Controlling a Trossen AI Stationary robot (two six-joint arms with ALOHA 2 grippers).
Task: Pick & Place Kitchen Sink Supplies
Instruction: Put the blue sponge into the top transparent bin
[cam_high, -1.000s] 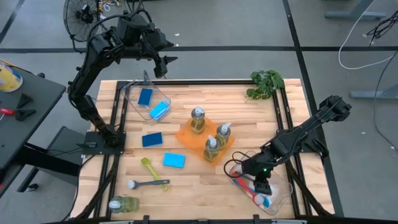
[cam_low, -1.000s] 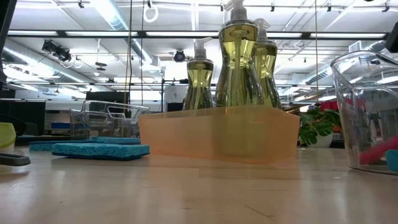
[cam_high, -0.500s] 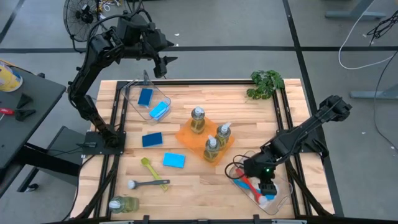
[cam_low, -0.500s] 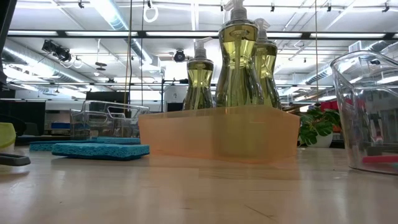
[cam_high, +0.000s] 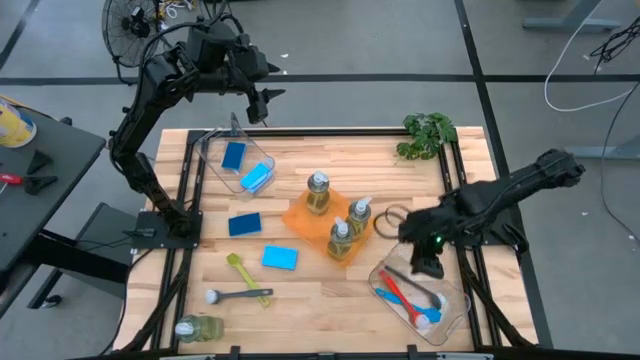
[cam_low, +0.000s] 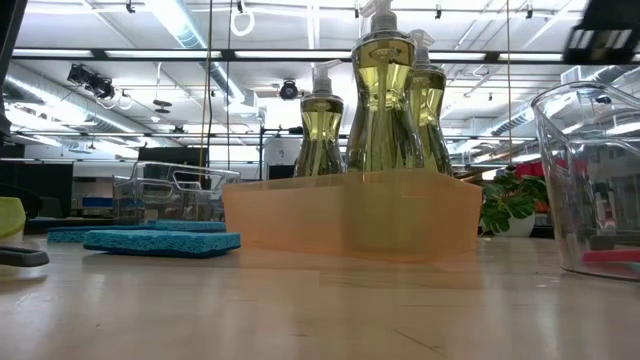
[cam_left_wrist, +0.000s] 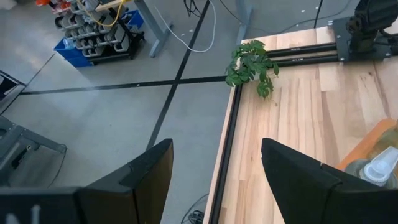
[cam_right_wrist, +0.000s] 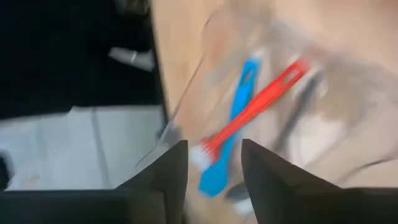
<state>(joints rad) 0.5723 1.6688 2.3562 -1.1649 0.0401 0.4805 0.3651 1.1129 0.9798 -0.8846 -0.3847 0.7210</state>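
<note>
My right gripper (cam_high: 428, 268) hangs open with nothing between its fingers, just above the far end of a clear bin (cam_high: 455, 312) at the near right. A red brush (cam_right_wrist: 255, 106) and a blue brush (cam_right_wrist: 233, 130) lie flat on the floor of that bin. Three pump bottles stand upright in an orange tray (cam_high: 300, 215) mid-table. Another bottle (cam_high: 198, 328) lies on its side at the near left. Two blue sponges (cam_high: 244, 224) and a yellow-green brush (cam_high: 238, 270) and a grey brush (cam_high: 238, 295) lie on the wood. My left gripper (cam_high: 262, 104) waits open, high over the far left.
A second clear bin (cam_high: 215, 140) at the far left holds two blue sponges. A leafy plant (cam_high: 428, 135) sits at the far right corner. Black rails frame the table top. Bare wood lies between the orange tray and the plant.
My right gripper has risen out of the near-right bin and gone toward the far edge, tipping less steeply down. The red brush, which stood slanted in the bin under the gripper, now lies flat on the bin's floor beside the blue one.
</note>
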